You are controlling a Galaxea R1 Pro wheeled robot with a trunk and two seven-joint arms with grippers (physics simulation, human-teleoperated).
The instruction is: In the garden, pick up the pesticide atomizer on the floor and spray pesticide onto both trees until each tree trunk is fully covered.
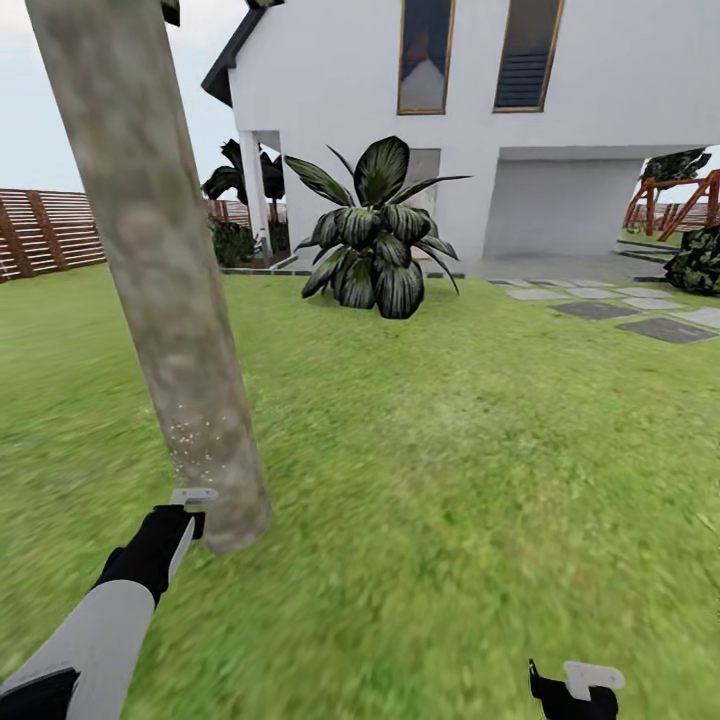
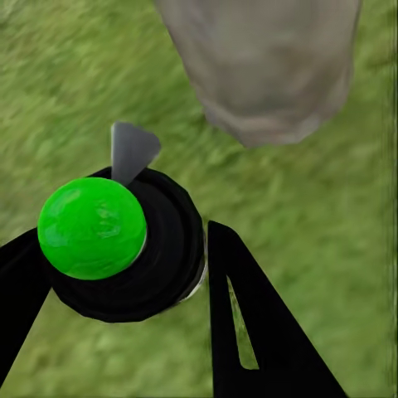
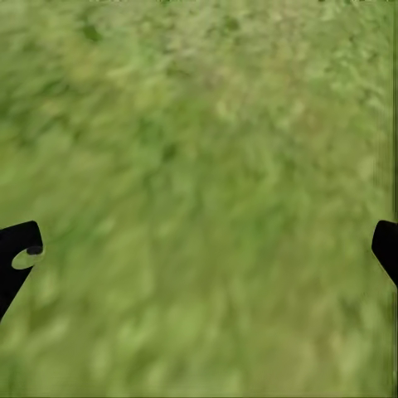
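A thick mottled beige-grey tree trunk (image 1: 150, 250) rises from the lawn at the left, with fine white specks (image 1: 195, 445) low down near its base. My left gripper (image 1: 185, 515) hangs just beside that base. It is shut on the pesticide atomizer (image 2: 124, 249), a black bottle with a round green cap (image 2: 91, 228). The atomizer's grey nozzle (image 2: 128, 149) points toward the foot of the trunk (image 2: 265, 66). My right gripper (image 1: 575, 690) stands open low over bare grass, its fingertips (image 3: 18, 253) wide apart with nothing between them. The other tree is out of view.
A green lawn (image 1: 450, 450) spreads all around. A large dark-leaved plant (image 1: 375, 235) stands in front of the white house (image 1: 600, 120). Grey stepping stones (image 1: 665, 328) lie at the far right. A brown slat fence (image 1: 50, 230) runs along the left.
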